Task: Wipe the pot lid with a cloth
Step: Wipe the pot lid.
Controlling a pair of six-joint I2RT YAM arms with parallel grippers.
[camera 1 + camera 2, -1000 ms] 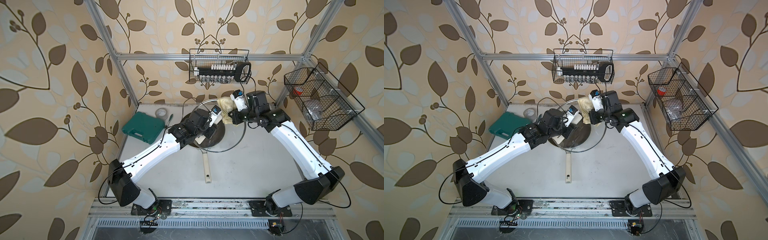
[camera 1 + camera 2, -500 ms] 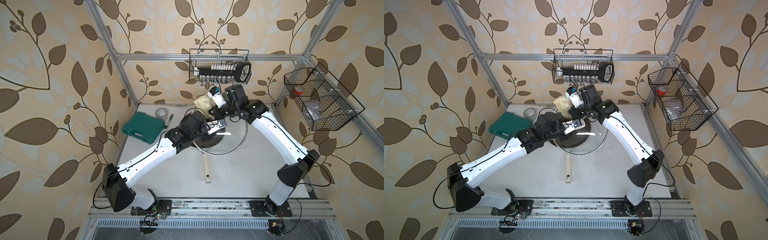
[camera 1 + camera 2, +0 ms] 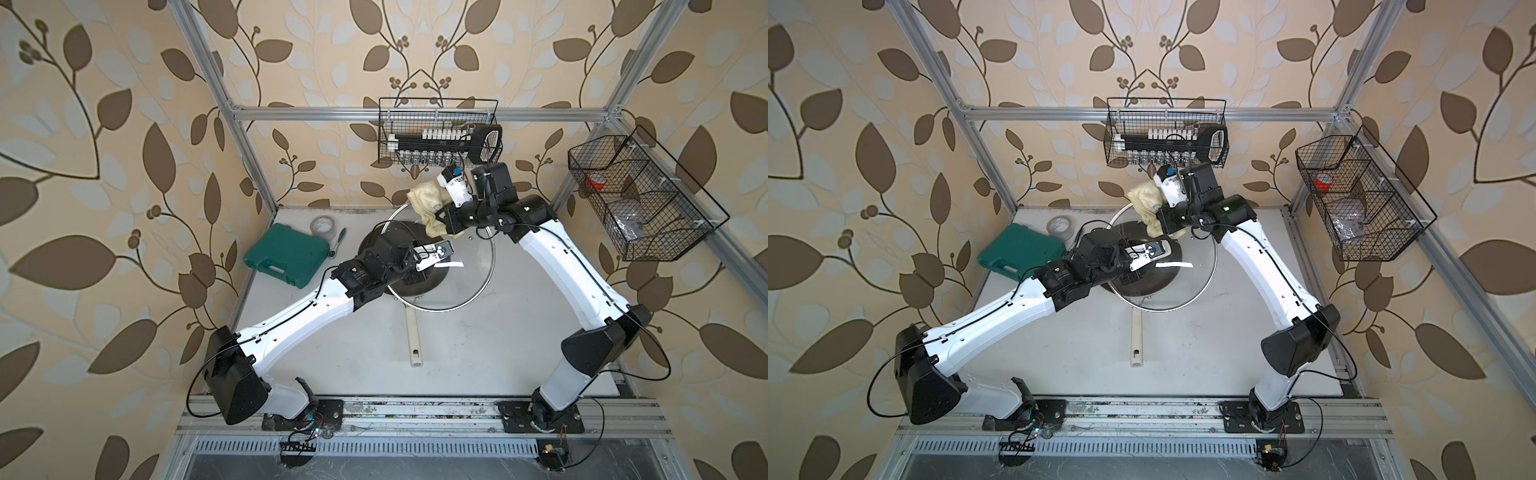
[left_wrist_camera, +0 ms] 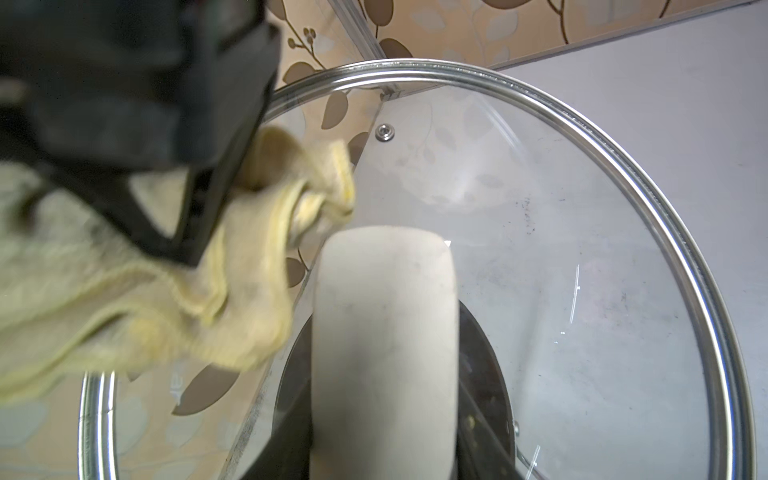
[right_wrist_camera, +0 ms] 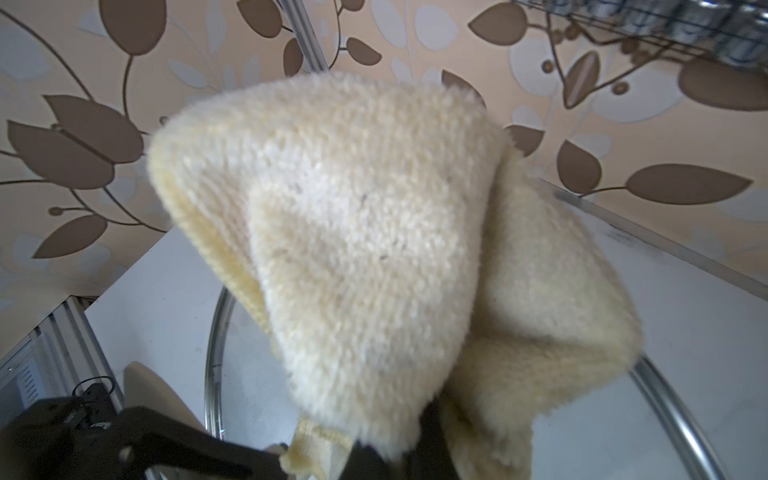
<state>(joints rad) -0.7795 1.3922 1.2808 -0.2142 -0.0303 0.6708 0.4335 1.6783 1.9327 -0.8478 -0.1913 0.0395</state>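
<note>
Bright and even from above, soft and smeary up close.
Standing here, both top views look evenly lit and sharp at the middle: the pale table (image 3: 478, 353) takes only faint, soft-edged shadows, with no hard sun anywhere. Toward the edges the lens bends things, so the frame posts (image 3: 250, 158) splay outward and the wallpaper (image 3: 851, 166) goes soft in the corners. In the left wrist view the glass of the pot lid (image 4: 582, 208) carries thin white glints and a milky sheen (smudges are hard to tell in it), while the cloth (image 4: 124, 291) beside it is smeared. In the right wrist view the cloth fills the frame, fuzzy and slightly overbright at its middle.
</note>
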